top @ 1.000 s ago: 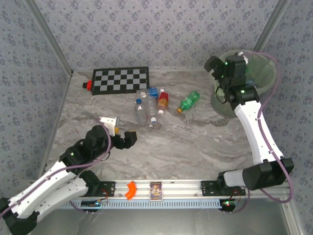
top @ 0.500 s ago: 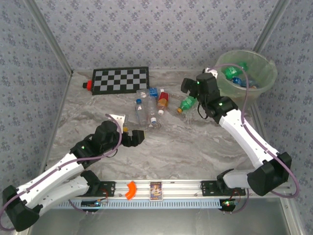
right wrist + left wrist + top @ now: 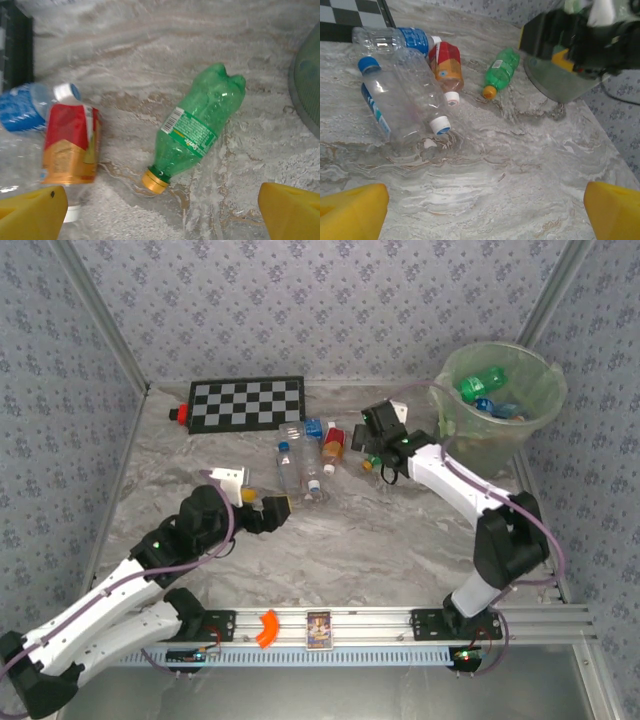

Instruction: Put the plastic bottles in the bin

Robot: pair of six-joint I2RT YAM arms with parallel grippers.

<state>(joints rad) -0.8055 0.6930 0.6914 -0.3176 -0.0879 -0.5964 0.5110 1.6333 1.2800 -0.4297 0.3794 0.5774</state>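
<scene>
Green crinkled plastic bottle (image 3: 202, 130) w/ orange cap & barcode label is laid flat on grey marbled tabletop (image 3: 150, 40). Right gripper (image 3: 162, 212) fingers are held apart; left gripper (image 3: 482, 212) fingers too.

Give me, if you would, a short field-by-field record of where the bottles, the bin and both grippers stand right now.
bin: far right of the table, upright
binned bottles: one green, at least one blue-labelled
bottles on table: five, all lying down
clear bottles: three, clustered
orange-brown bottle: beside the clear ones
green bottle: apart from the cluster, on the bin's side
right gripper: open, above the green bottle
left gripper: open, empty, facing the cluster
</scene>
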